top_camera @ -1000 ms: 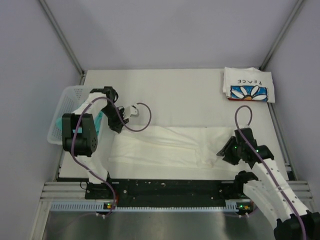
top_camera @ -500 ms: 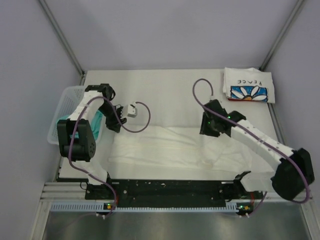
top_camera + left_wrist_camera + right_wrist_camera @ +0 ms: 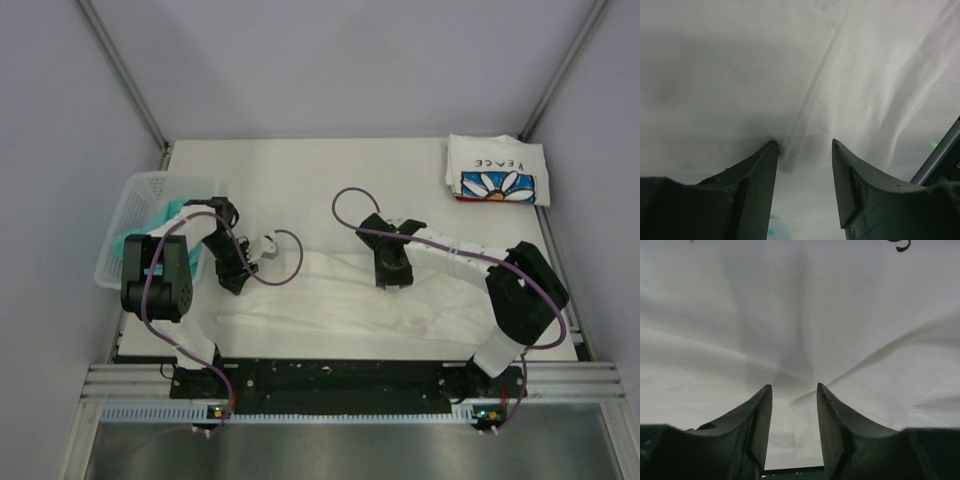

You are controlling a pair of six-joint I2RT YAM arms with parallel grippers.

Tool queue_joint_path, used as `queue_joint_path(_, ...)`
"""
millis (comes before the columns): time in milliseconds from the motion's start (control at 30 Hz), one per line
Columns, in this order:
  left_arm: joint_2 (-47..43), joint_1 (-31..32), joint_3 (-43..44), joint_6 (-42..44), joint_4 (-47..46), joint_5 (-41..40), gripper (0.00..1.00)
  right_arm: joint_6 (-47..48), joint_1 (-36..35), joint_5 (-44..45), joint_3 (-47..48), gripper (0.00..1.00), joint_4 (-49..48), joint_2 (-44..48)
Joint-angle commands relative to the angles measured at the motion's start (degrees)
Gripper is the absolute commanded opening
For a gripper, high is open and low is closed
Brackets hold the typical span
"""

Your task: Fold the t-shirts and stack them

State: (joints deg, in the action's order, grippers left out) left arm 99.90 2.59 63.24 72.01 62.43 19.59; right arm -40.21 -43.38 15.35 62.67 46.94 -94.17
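A large white t-shirt (image 3: pixel 340 300) lies spread in a long band across the near half of the table, plain side up. My left gripper (image 3: pixel 235 275) is open and low at its left far edge; in the left wrist view (image 3: pixel 804 145) a cloth ridge (image 3: pixel 805 115) runs between the tips. My right gripper (image 3: pixel 390 272) is open over the shirt's far edge near the middle; in the right wrist view (image 3: pixel 794 386) a fold edge (image 3: pixel 805 400) lies between the tips. A folded white tee with blue daisy "PEACE" print (image 3: pixel 497 170) lies at the far right. A teal-green tee (image 3: pixel 178 228) sits in the basket.
A white plastic mesh basket (image 3: pixel 135 215) stands at the left table edge, next to the left arm. The black mounting rail (image 3: pixel 340 375) runs along the near edge. Metal frame posts stand at the far corners.
My right arm swung from the near right corner up and left, now low over the shirt's far edge near the middle. My left gripper dropped toward the shirt's left far edge.
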Motion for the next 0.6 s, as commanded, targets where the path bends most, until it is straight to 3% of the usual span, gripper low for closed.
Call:
queue_joint_path(0,0.03,0.13,-0.84,-0.82,-5.48,-2.54,0.52,-3.39,-0.31,3.01,-1.24,0.41,1.75,-0.66)
queue_joint_path(100,0.82,0.13,-1.80,-0.99,-6.09,-2.81,0.48,-3.91,-0.31,2.66,-1.76,0.38,1.75,-1.54)
queue_joint_path(300,-0.32,0.13,-2.16,-1.08,-5.49,-2.28,0.24,-5.41,-0.31,1.26,-3.96,0.37,2.11,-1.19)
queue_joint_path(400,-0.93,0.13,-1.81,-0.90,-4.69,-1.58,0.16,-6.37,-0.04,1.17,-5.72,0.29,2.54,-0.93)
queue_joint_path(567,-0.50,-0.04,-0.93,-1.25,-4.43,-2.37,0.11,-9.62,1.01,2.84,-10.20,0.25,4.39,3.19)
